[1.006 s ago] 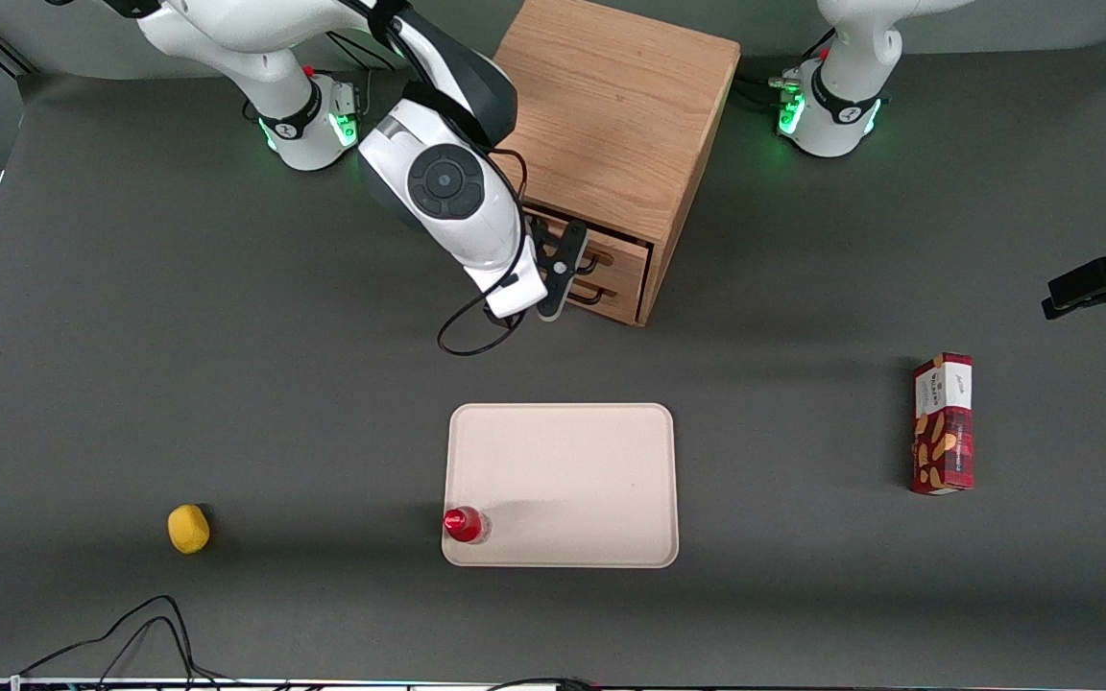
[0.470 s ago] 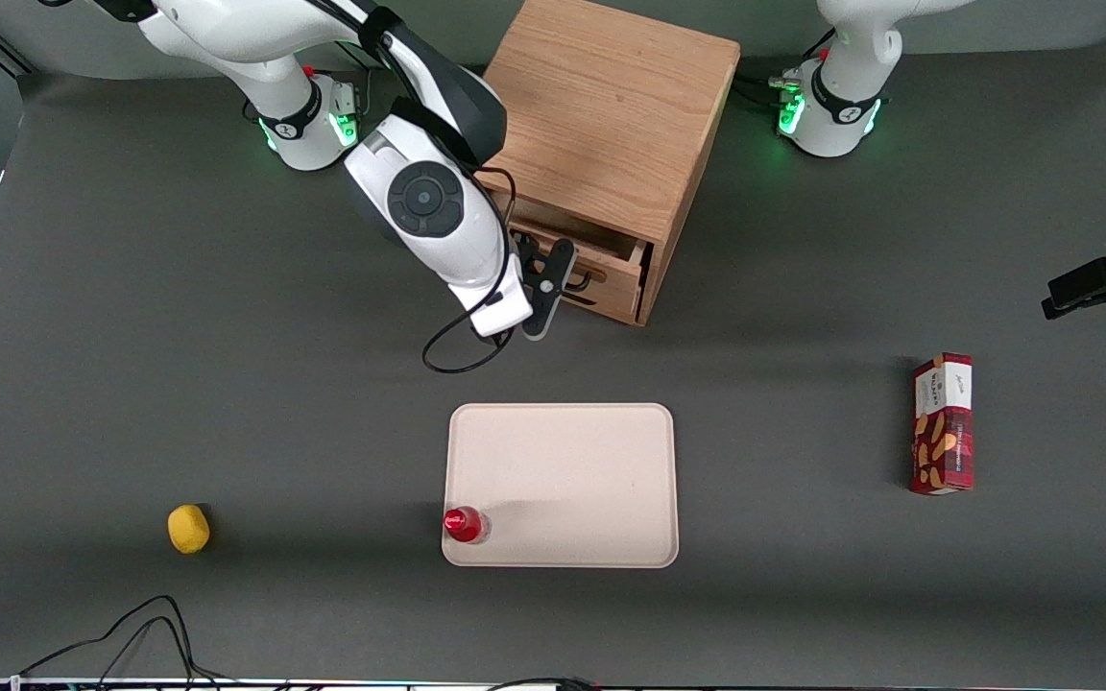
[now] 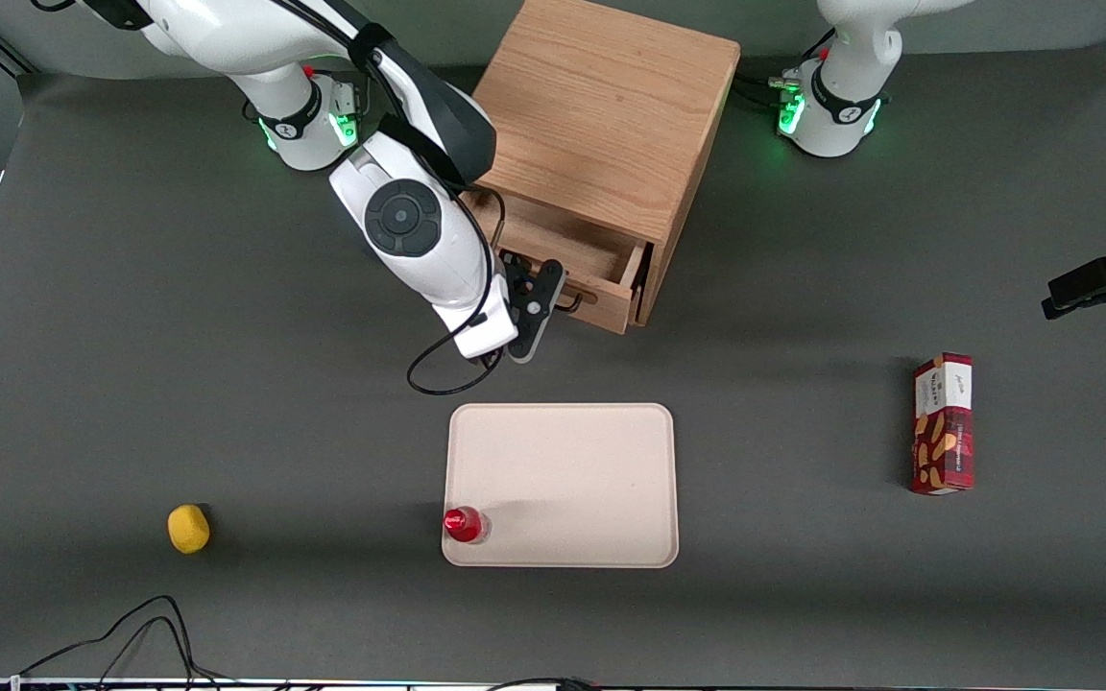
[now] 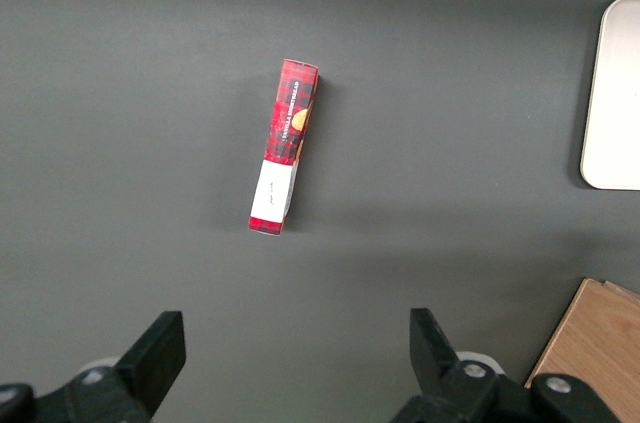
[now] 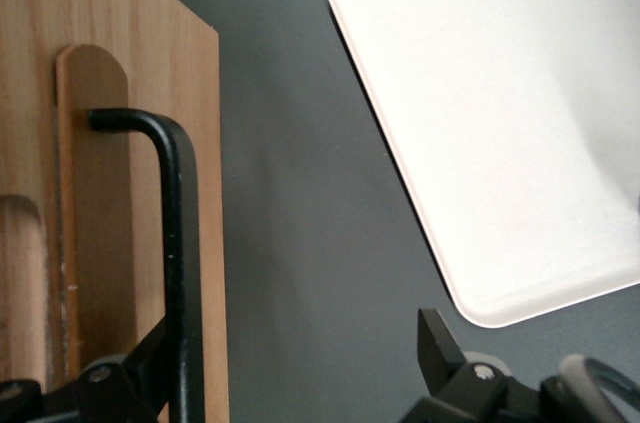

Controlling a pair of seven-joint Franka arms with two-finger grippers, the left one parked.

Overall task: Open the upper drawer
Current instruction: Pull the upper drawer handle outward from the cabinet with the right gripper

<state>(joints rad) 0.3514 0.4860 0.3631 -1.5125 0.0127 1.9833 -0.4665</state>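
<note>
The oak cabinet [image 3: 611,106] stands between the two arm bases. Its upper drawer [image 3: 567,248] is pulled partly out toward the front camera, and its bare wooden inside shows. The drawer's front panel [image 5: 100,243] carries a thin black bar handle [image 5: 176,243]. My right gripper [image 3: 541,302] is at that handle [image 3: 574,300], in front of the drawer. It is open [image 5: 290,373]: one finger [image 5: 125,378] lies against the bar, and the other finger [image 5: 440,343] stands well apart over the grey table. The lower drawer is hidden under the open one.
A cream tray [image 3: 563,451] lies nearer the front camera than the cabinet, with a red-capped bottle [image 3: 464,524] at its corner. A yellow fruit [image 3: 188,529] lies toward the working arm's end. A red snack box [image 3: 943,423] lies toward the parked arm's end.
The upper drawer has slid out of the cabinet toward the front camera, from nearly closed to well open. My gripper moved the same way with the handle.
</note>
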